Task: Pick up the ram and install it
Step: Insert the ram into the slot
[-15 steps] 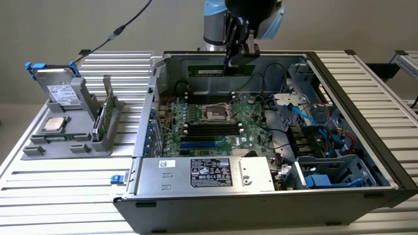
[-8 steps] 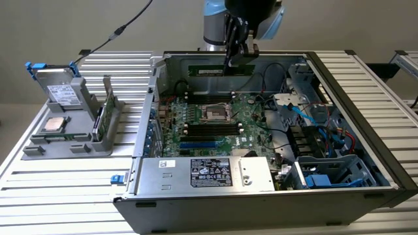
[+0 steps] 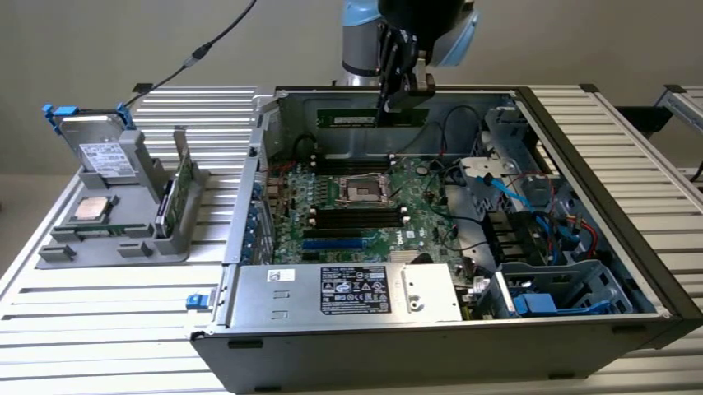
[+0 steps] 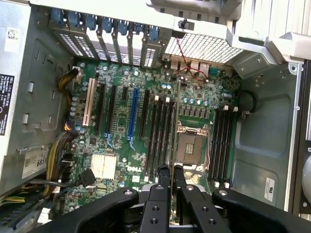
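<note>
Readable print inside the computer case [image 4: 262,141]
White "DELL" lettering [image 4: 132,168] stands on the green motherboard [image 4: 121,77] beside a white heatsink [image 4: 103,166]; a white sticker [image 4: 34,164] on the case's metal wall shows "685". The label on the ram [image 3: 357,118] and the black label [image 3: 354,290] on the power supply [image 3: 430,294] carry print too fine to read.

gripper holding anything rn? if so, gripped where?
Yes. The gripper is shut on the ram, pinching its upper long edge at about mid-length. The stick hangs level over the motherboard.
</note>
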`<control>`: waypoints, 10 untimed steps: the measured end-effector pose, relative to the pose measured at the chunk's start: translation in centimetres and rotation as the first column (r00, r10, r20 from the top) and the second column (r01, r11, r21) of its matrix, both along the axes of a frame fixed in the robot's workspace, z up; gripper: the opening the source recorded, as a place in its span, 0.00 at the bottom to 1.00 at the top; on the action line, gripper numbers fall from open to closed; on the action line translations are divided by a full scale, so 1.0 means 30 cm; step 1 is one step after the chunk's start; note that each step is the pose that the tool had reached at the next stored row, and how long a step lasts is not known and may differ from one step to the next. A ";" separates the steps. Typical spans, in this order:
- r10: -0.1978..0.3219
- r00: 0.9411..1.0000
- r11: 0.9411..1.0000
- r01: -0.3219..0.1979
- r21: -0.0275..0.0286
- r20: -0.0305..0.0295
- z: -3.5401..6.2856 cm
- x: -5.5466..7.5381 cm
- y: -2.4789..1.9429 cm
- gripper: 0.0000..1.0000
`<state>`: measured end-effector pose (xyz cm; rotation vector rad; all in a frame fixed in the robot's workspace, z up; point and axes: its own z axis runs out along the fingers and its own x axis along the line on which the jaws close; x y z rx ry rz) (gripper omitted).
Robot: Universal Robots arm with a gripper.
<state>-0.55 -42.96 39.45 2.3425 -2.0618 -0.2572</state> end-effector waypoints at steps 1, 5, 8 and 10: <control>0.000 1.000 1.000 0.000 0.000 0.000 0.000 0.000 0.000 0.14; 0.000 1.000 1.000 0.000 0.000 0.000 0.000 0.000 0.000 0.14; 0.000 1.000 1.000 0.000 0.000 0.000 0.000 0.000 0.000 0.14; 0.000 1.000 1.000 0.000 0.000 0.000 -0.008 0.001 0.000 0.14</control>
